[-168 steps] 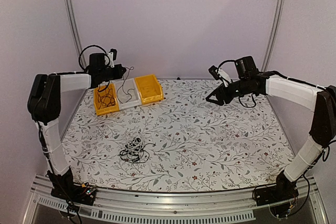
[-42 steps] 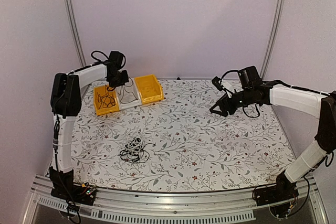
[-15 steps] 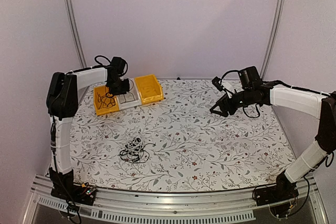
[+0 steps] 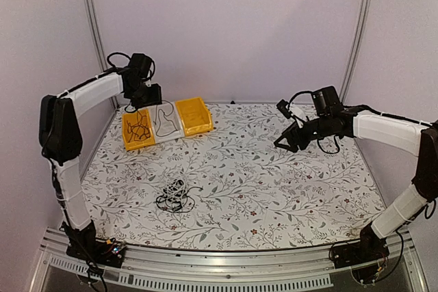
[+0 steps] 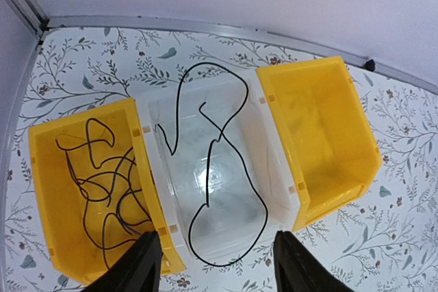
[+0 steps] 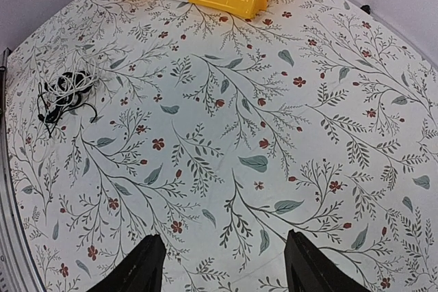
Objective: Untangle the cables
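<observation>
While both arms hang off the table (image 4: 274, 196), the top view puts the job between cords: the tangle of cables (image 4: 174, 195) lies well short of the left gripper (image 4: 145, 97), back toward the arm bases, and well apart from the right gripper (image 4: 281, 143), off to its left. Neither tool touches it. Under the left gripper stand three bins in a row: the left yellow bin (image 4: 127, 135), the clear bin (image 4: 175, 128) and the right yellow bin (image 4: 204, 122).

From the left wrist, the left gripper (image 5: 217, 237) is spread wide with nothing between its fingers (image 5: 137, 268). Straight below it a single black cord (image 5: 212, 169) lies looped loosely in the clear bin (image 5: 161, 97); several thin cords (image 5: 102, 182) sit in the left yellow bin (image 5: 41, 169), and the right yellow bin (image 5: 321, 135) looks bare.

From the right wrist, the right gripper (image 6: 222, 251) is likewise agape and empty, and the tangle lies far ahead and to its left. I judge the next move is a return to that knot: one tool pins it, the other draws out a single strand. Nothing blocks the way; the tight knot itself is the difficulty.
</observation>
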`<state>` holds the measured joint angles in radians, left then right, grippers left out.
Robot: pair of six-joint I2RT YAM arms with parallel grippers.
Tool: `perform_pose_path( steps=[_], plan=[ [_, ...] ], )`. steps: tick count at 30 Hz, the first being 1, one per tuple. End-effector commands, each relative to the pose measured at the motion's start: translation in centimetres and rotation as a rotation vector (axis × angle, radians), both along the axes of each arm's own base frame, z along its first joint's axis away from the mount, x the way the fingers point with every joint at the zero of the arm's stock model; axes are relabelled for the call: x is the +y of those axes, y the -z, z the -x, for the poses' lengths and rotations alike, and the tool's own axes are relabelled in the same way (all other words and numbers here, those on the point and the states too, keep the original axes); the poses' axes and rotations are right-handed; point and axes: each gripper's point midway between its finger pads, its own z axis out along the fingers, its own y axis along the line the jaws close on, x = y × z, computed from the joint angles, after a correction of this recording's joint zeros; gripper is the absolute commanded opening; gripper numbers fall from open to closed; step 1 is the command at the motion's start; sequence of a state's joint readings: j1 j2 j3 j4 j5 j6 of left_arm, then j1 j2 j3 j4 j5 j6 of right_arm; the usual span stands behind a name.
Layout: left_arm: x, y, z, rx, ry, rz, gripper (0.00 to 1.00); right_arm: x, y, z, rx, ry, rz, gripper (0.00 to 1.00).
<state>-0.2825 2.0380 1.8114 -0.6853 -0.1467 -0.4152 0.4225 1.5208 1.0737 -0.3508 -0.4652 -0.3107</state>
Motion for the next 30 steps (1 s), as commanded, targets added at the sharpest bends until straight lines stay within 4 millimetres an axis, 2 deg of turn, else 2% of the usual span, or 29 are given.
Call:
perform_pose_path(
  steps=[1, 3, 6, 9, 11, 14, 17, 23, 30],
  plan=[
    [1.1, -5.9, 1.4, -0.133, -0.034, 0.024, 0.59, -0.2, -1.0, 0.1, -0.034, -0.004, -0.014, 0.64],
    [1.5, -7.0, 2.1, -0.160, -0.038, 0.022, 0.59, 0.0, -1.0, 0.0, -0.033, -0.007, -0.016, 0.64],
    [1.6, -7.2, 2.9, -0.168, -0.013, 0.011, 0.55, 0.0, -1.0, -0.1, -0.033, -0.008, -0.019, 0.64],
    [1.3, -5.5, 3.1, -0.120, 0.025, 0.006, 0.53, 0.2, -1.0, -0.2, -0.025, -0.012, -0.028, 0.64],
    [0.4, -3.7, 2.8, -0.056, 0.070, 0.018, 0.53, 0.4, -1.1, -0.3, -0.021, -0.014, -0.033, 0.64],
    [-0.3, -1.4, 1.9, 0.006, 0.109, 0.006, 0.51, 0.4, -1.0, -0.3, -0.015, -0.013, -0.034, 0.64],
    [-0.7, -0.3, 0.2, 0.011, 0.121, 0.000, 0.48, 0.4, -0.7, -0.2, -0.003, -0.013, -0.033, 0.64],
    [1.0, 2.9, -2.3, 0.076, 0.021, -0.013, 0.44, 0.3, -0.2, 0.2, 0.014, -0.015, -0.027, 0.64],
    [0.8, 4.3, -3.4, 0.067, 0.023, 0.015, 0.23, 0.1, 0.2, 0.5, 0.018, -0.009, -0.020, 0.64]
  ],
)
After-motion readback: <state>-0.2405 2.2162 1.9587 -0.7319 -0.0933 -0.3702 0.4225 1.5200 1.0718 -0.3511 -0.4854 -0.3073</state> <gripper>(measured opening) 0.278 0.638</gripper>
